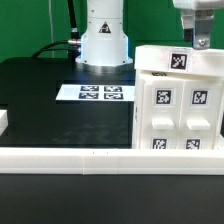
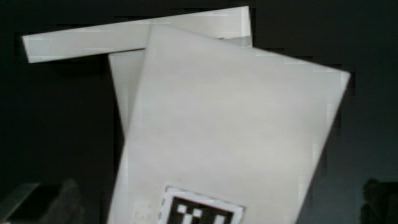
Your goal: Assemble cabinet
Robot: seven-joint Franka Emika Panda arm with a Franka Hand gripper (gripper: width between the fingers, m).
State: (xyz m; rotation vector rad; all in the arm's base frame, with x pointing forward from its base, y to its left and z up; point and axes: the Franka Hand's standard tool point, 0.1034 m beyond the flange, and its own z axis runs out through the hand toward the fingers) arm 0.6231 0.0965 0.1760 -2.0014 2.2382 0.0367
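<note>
The cabinet (image 1: 175, 105), a large white box with two tall, handled fronts and black-and-white tags, stands at the exterior view's right. My gripper (image 1: 199, 38) hangs over its far top edge, where a small tag shows between the fingers. In the wrist view a tilted white cabinet panel (image 2: 222, 120) with a tag fills the frame, and a second white board (image 2: 107, 40) lies beyond it. My gripper (image 2: 210, 206) straddles the panel. The dark fingers (image 2: 39, 200) sit at the frame's edges with dark gaps to the panel, so the jaws look open.
The marker board (image 1: 100, 93) lies on the black table in front of the arm's white base (image 1: 104, 40). A long white rail (image 1: 90, 157) runs along the near edge. A small white piece (image 1: 3, 122) sits at the exterior view's left edge.
</note>
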